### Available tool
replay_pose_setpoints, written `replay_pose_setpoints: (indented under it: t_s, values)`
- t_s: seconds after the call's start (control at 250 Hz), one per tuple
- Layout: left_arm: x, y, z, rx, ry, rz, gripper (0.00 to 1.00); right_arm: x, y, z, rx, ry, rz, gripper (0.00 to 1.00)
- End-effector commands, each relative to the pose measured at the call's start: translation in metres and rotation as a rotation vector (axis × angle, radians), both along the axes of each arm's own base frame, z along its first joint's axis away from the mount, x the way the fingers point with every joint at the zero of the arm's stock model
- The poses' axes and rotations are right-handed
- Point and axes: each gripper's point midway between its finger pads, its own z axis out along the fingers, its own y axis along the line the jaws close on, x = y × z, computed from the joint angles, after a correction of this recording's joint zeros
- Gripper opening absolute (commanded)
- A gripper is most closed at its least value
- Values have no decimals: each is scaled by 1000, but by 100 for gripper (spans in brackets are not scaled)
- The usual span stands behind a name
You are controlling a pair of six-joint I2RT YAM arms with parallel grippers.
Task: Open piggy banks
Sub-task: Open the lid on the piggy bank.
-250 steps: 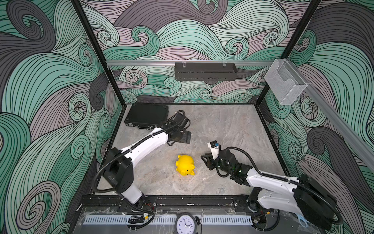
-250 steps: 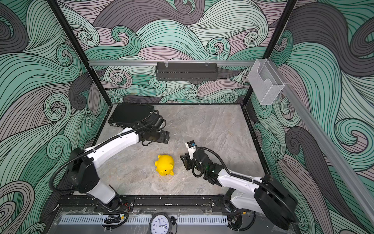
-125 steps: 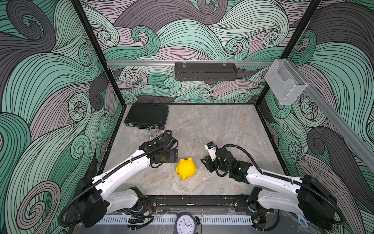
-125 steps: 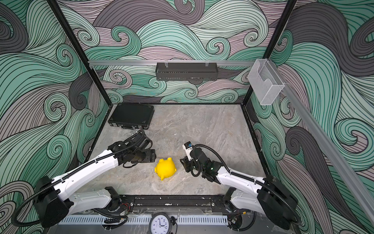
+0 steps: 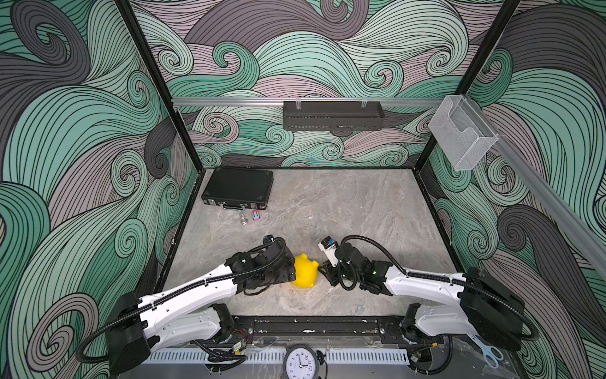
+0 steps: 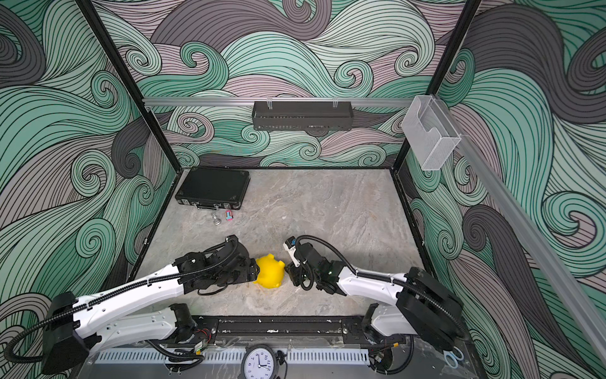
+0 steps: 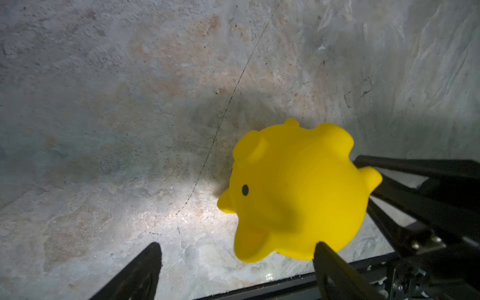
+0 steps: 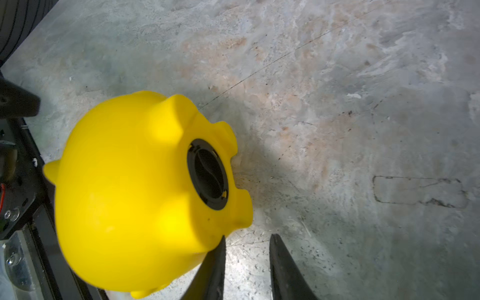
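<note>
**A:** What lies around the work area, from left to right?

**B:** Far back on the left, a black case (image 5: 238,187) lies flat against the rear wall. Just in front of it are two small loose items: a silver metal piece (image 5: 243,220) and a red and blue one (image 5: 256,215), too small to identify. Nothing stands between them and the arms. Near the front of the marbled table (image 5: 354,210), the left arm reaches in from the left, one yellow piggy bank (image 5: 305,271) lies between the arms, and the right arm reaches in from the right. A clock (image 5: 301,363) sits at the front edge, and scissors (image 5: 491,355) lie at the front right corner.

**A:** How many of each?

**B:** One case, two small items, one pig, two arms, one clock, one pair of scissors.

**A:** How does the pig lie?

**B:** Tipped on its side. In the right wrist view its underside shows one round black plug (image 8: 207,174) among the stubby legs. The left wrist view shows one black eye (image 7: 245,190).

**A:** And the grippers?

**B:** The left gripper (image 7: 236,262) is spread wide and grasps nothing; one finger (image 7: 335,267) appears to touch the pig's lower body, though the angle leaves that uncertain. The right gripper (image 8: 246,262) has its jaws narrowed to a small gap with only table between them, so it holds nothing; one finger (image 8: 215,262) sits right against the pig's body.
</note>
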Motion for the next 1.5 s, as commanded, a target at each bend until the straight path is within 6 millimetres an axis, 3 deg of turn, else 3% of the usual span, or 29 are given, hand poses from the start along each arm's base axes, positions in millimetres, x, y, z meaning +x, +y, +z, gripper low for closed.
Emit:
replay_pose_setpoints:
  t_s: [0.0,0.16,0.368,0.527,0.555,0.791,0.863,0.967,1.155,1.311,1.499]
  values:
    - [18,-5,16,-59,-84,102,91,-12,-2,-3,-5,10,4,30]
    - [27,-5,21,-54,-113,134,91,-29,6,-4,4,25,68,29]
    - [32,-10,30,8,-112,103,91,-36,11,-7,6,33,94,29]
    - [15,-14,37,48,-47,44,92,-35,12,-3,12,26,98,28]
    - [11,-16,37,49,-30,37,98,-35,13,-3,15,28,99,28]
    - [-18,-33,10,50,75,1,99,-34,20,-4,41,27,105,28]
    - [-15,-27,6,109,62,12,99,-34,22,-5,44,29,112,28]
    - [-9,-37,1,110,42,-17,99,-36,23,-9,44,36,118,31]
    - [3,-39,-4,148,35,47,99,-37,24,-10,53,36,125,36]
    - [12,-32,-5,152,-3,109,99,-37,27,-13,54,42,135,40]
    - [30,-37,-4,168,-93,52,99,-34,26,-15,38,28,130,45]
